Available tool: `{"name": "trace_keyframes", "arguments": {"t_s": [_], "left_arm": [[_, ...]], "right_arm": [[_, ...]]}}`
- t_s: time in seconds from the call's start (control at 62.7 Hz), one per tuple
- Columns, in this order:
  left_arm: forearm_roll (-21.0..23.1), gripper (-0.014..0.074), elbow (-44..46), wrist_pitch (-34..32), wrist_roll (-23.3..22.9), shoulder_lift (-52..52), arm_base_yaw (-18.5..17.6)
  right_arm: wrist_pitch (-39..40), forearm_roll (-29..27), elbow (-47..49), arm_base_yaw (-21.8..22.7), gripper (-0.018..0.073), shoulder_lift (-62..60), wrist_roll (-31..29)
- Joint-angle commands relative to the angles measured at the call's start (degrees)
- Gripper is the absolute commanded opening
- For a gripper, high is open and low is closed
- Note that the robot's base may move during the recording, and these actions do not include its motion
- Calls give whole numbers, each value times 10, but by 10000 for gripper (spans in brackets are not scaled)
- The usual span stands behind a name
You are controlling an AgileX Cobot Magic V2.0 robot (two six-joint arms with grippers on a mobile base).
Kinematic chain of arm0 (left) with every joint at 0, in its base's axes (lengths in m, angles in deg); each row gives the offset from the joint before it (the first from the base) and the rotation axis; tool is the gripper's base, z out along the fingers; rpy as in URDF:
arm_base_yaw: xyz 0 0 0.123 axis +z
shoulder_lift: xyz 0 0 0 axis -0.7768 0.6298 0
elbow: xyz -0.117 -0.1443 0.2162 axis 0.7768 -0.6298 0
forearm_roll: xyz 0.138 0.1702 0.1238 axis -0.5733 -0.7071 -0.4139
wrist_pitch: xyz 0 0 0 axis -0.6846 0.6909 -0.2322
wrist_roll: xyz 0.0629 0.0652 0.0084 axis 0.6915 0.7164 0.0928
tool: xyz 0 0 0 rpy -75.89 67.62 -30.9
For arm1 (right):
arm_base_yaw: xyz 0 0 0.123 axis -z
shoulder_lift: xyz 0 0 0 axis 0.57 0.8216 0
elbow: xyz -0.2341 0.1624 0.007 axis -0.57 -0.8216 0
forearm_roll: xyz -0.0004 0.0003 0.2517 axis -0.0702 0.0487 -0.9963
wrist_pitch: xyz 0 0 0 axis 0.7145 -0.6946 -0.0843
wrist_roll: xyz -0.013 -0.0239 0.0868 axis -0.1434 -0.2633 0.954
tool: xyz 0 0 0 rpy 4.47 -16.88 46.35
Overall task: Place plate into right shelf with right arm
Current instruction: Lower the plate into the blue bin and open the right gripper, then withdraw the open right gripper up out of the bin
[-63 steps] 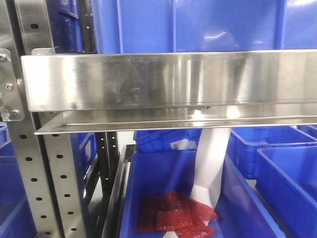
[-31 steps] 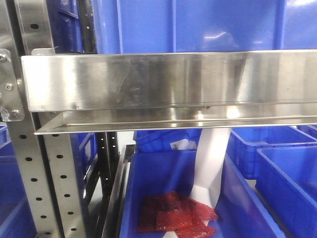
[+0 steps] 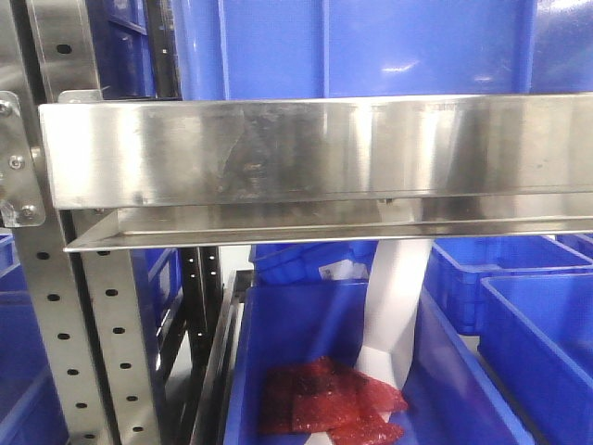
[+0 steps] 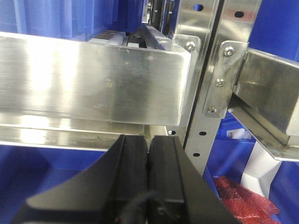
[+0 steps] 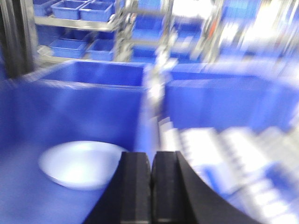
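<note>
The pale blue-white plate (image 5: 79, 170) lies on the floor of a big blue bin (image 5: 98, 93), seen only in the blurred right wrist view. My right gripper (image 5: 152, 158) is shut and empty, its black fingers pressed together just right of the plate's rim and apart from it. My left gripper (image 4: 148, 142) is shut and empty, pointing at the steel ledge (image 4: 93, 79) of the shelf. The stainless-steel shelf (image 3: 315, 153) with hole-punched uprights (image 3: 56, 315) fills the front view; no arm or plate shows there.
A blue bin (image 3: 306, 343) below the ledge holds red bubble-wrap pieces (image 3: 329, 399) and a white sheet (image 3: 394, 306). More blue bins (image 3: 537, 343) stand to the right and one (image 3: 352, 46) above the ledge. A second blue bin (image 5: 224, 98) sits right of the plate's bin.
The front view looks the same through all three frames; nothing has visibly moved there.
</note>
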Motion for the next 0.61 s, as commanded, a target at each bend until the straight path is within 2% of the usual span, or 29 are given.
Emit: {"name": "trace_keyframes", "arguments": {"t_s": [0.0, 0.112, 0.207, 0.383, 0.59], "left_arm": [[0, -47, -5, -52, -3, -4, -2], [0, -47, -5, -52, -3, -4, -2], [0, -47, -5, -52, -3, -4, -2], [0, -47, -5, -52, -3, -4, -2], [0, -47, -5, -52, -3, -4, -2]], "right_arm": [[95, -42, -30, 19, 55, -57, -86], [130, -86, -96, 43, 55, -138, -102], [145, -89, -156, 49, 55, -203, -98], [145, -92, -292, 49, 55, -340, -37], [128, -99, -426, 49, 55, -476, -32]]}}
